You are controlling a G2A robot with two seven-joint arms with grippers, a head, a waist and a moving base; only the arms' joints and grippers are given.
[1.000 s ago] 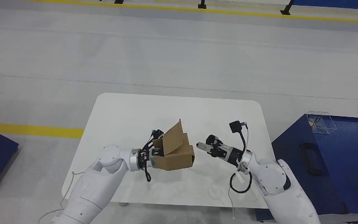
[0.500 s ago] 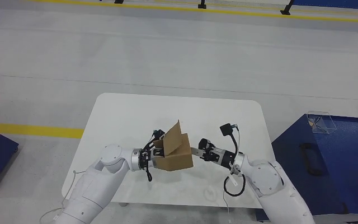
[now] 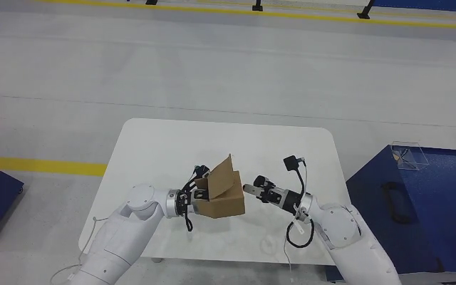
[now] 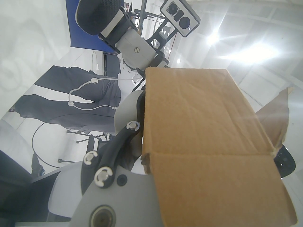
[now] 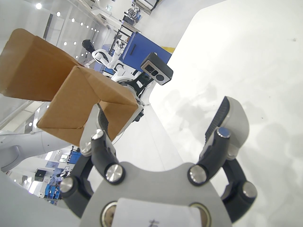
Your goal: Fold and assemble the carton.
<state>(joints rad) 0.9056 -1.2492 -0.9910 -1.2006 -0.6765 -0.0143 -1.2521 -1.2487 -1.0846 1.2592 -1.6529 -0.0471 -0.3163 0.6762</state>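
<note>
The white table [image 3: 285,142] with rounded corners stands on a pale grey floor with a yellow line [image 3: 50,166], and a blue cabinet [image 3: 406,206] is at its right side. Above the near part of the table you see the brown carton [image 3: 222,192], partly folded and tilted, with one flap standing up toward the far side. It is lifted off the table top.

The left gripper [image 3: 194,194] holds the carton at its left end. In the left wrist view the cardboard [image 4: 201,124] lies between its two fingers, which are closed on it.

The right gripper [image 3: 251,189] is just beside the right end of the carton. Its jaws are spread wide with nothing between them [image 5: 161,107]. In the right wrist view the carton [image 5: 78,105] sits outside the jaws, and one finger [image 5: 95,119] lies against its corner. You cannot tell if this finger really touches the cardboard or is only very close to it.
</note>
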